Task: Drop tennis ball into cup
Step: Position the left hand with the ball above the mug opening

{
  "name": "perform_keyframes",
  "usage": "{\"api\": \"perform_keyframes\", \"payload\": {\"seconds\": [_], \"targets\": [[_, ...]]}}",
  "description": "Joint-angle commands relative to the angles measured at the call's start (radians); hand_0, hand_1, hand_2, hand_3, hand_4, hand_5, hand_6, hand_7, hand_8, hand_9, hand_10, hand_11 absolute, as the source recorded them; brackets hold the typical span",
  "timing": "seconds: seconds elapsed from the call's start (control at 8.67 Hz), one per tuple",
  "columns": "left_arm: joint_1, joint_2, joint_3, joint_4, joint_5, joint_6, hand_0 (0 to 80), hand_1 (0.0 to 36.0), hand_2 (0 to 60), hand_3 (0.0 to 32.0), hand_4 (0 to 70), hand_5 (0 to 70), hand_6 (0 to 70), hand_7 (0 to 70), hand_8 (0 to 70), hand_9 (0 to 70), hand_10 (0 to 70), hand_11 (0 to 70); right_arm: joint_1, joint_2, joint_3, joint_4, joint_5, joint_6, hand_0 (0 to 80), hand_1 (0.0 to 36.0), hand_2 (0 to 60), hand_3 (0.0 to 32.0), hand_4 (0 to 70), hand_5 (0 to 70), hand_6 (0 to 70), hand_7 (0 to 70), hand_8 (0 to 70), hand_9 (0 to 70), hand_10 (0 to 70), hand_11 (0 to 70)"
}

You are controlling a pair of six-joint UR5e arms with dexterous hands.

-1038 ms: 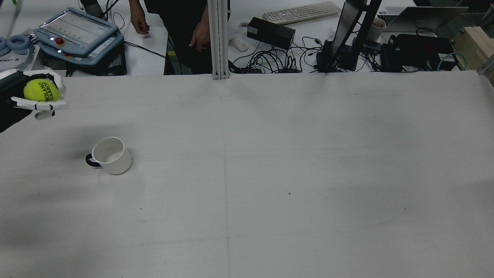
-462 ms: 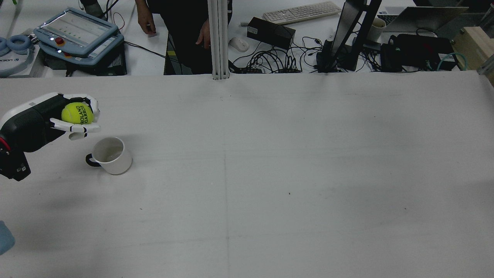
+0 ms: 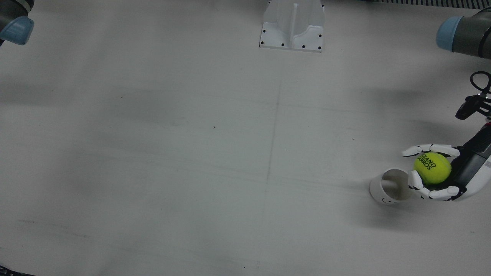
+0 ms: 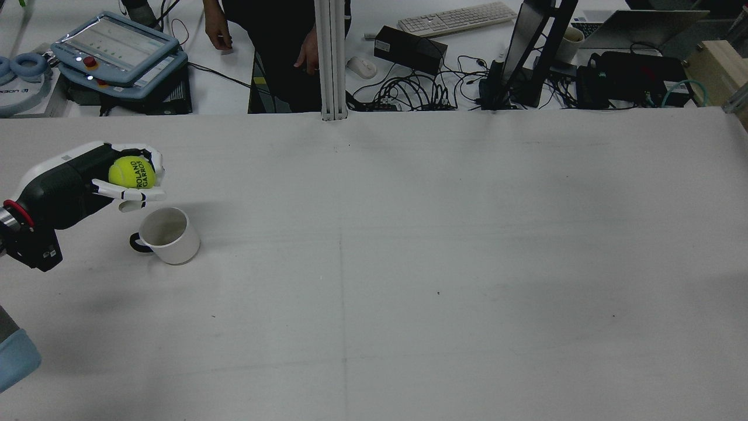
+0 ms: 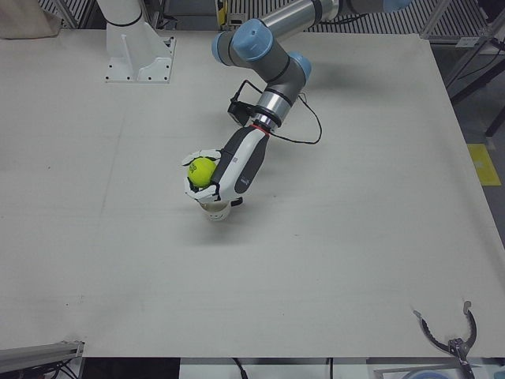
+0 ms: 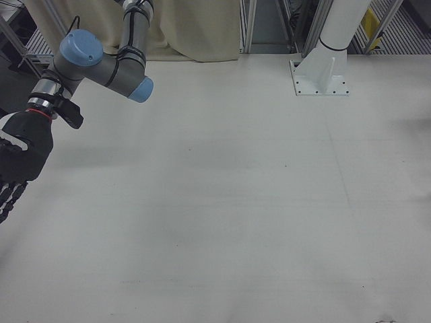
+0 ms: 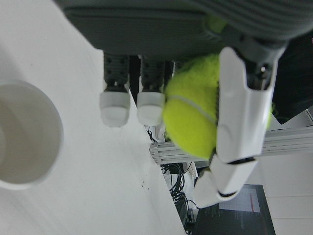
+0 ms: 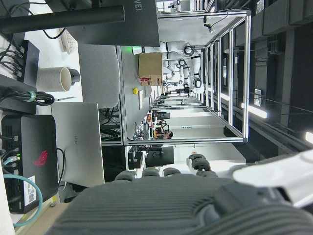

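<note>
My left hand (image 4: 125, 178) is shut on a yellow-green tennis ball (image 4: 132, 173) and holds it above the table. A white cup (image 4: 167, 234) with a dark handle stands upright and empty, just in front of the hand. In the front view the ball (image 3: 432, 168) is beside the cup's rim (image 3: 388, 187), and one fingertip overlaps the rim. In the left hand view the ball (image 7: 193, 120) sits between the fingers and the cup's opening (image 7: 22, 134) is off to the side. My right hand (image 6: 20, 155) hangs at the right-front view's left edge, fingers extended, empty.
A white pedestal base (image 3: 292, 25) stands at the middle of the robot's table edge. Beyond the far edge are a teach pendant (image 4: 117, 55), cables, a keyboard and a standing person (image 4: 274, 47). The left arm's blue elbow cap (image 4: 14, 356) shows at the near left.
My left hand has carried the ball from the table's far left edge rightward and nearer, to just behind the cup. The cup has not moved.
</note>
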Motion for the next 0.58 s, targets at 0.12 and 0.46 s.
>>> {"api": "perform_keyframes", "payload": {"seconds": [0.12,0.46], "targets": [[0.001,0.024,0.005,-0.102,0.002,-0.006,61.0,36.0,60.0,0.0,39.2,70.0,70.0,70.0,60.5,70.0,40.7,59.8,0.000,0.000,0.000,0.000,0.000,0.000,0.0,0.0,0.0,0.0,0.0,0.0,0.0,0.0,0.0,0.0,0.0,0.0],[0.001,0.037,0.006,-0.111,0.002,-0.006,64.1,36.0,60.0,0.0,13.0,40.5,22.8,22.3,12.4,16.3,8.7,16.7,0.000,0.000,0.000,0.000,0.000,0.000,0.0,0.0,0.0,0.0,0.0,0.0,0.0,0.0,0.0,0.0,0.0,0.0]]}}
